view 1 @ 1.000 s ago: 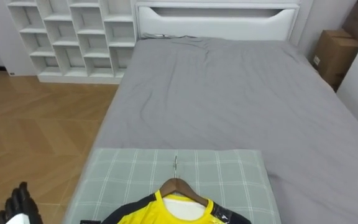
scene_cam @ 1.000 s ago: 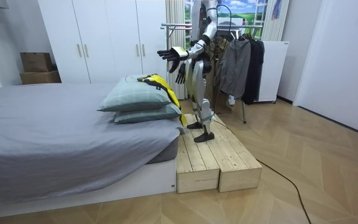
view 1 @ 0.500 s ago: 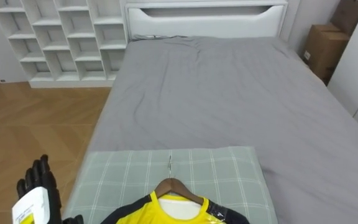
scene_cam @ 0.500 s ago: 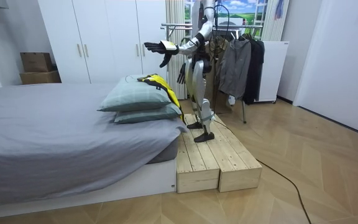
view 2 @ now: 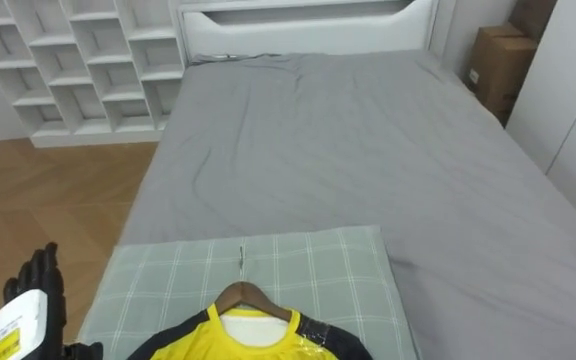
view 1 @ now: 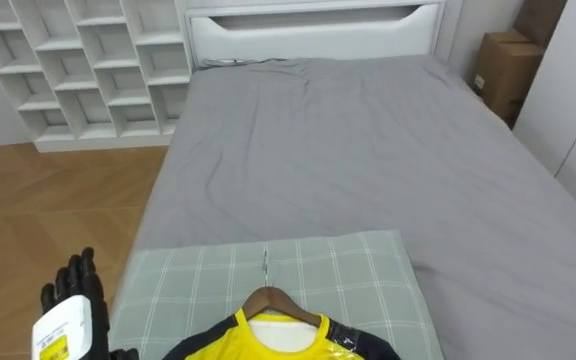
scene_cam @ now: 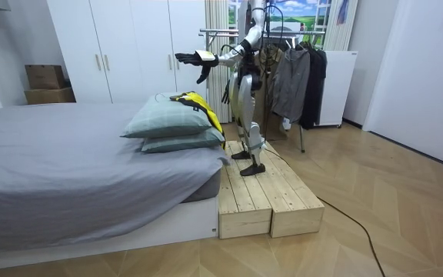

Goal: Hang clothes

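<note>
Up comes the left hand [view 1: 76,296] a touch more than half a second ago, and in the room view that arm now reaches further out over the pillows. The yellow shirt with black sleeves [view 1: 268,346] lies flat on the pale green checked pillow [view 1: 353,275], untouched, threaded on a brown wooden hanger [view 1: 280,300] whose metal hook points up the pillow toward its far edge. Left of the pillow, just off its edge, the left hand hovers with its dark fingers straight and spread, holding nothing. The right hand [scene_cam: 226,91] hangs low by the robot's hip on the side toward the pillow; whether it is spread or curled I cannot tell. Beyond the pillow stretches the grey bedspread [view 1: 368,150], up to a white headboard [view 1: 313,20]. Far left of the pillow stands a white cube shelf [view 1: 68,60] over a wooden floor [view 1: 48,200]. The robot stands on a pale wooden platform [scene_cam: 271,196] just beside the pillow end, a rack of dark clothes [scene_cam: 294,77] behind it.
</note>
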You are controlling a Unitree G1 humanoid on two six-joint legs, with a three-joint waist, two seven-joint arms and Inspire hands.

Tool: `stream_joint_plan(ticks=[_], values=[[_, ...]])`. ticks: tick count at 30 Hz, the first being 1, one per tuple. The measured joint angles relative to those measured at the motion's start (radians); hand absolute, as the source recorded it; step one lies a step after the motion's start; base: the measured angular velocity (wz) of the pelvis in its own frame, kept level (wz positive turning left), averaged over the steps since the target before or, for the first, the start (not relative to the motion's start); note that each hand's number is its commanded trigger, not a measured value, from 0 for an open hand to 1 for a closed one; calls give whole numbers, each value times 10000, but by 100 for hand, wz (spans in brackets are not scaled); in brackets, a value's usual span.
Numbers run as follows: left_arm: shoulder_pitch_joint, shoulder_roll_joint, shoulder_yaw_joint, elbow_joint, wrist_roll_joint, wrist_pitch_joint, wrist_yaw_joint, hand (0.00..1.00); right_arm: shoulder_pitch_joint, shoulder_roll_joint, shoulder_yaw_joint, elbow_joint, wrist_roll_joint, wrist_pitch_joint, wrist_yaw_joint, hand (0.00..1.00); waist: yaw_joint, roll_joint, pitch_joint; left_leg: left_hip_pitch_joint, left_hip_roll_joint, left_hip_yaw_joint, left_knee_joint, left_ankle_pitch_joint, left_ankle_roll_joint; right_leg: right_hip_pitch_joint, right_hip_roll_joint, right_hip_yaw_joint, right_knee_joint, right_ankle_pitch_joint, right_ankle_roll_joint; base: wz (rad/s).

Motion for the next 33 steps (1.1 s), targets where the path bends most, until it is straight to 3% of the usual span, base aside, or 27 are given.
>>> stream_joint_plan(ticks=[7,11,18,29,33], values=[[-69,1,-46,3,601,447,-330,0,20,-12,5,92,-27,158,-132,0,-107,-55,-21,-3,5,68,3,0,0,-59,0,75,8,0,0,-3],[-227,4,-384,58,1144,761,-648,0,37,-160,95,130,-279,257,-116,0,-238,-111,7,-12,4,70,3,-1,0,-72,0,89,12,0,0,0],[-373,-26,-1098,675,1315,1156,-1295,0,87,-237,298,526,-1648,907,-95,0,-276,-124,18,123,65,240,-86,-6,-9,-79,53,272,35,11,-17,-8],[-380,-184,-1291,1061,1429,1489,-2043,0,202,-199,520,400,-3033,1491,-33,0,-516,-220,58,95,168,496,-75,-17,-30,-242,98,370,137,44,-72,-5],[-501,-215,-1486,1399,1462,1587,-2093,0,203,-201,554,153,-3202,1514,-76,0,-541,-270,23,-239,184,515,30,-15,-29,-592,98,405,244,51,-89,-3]])
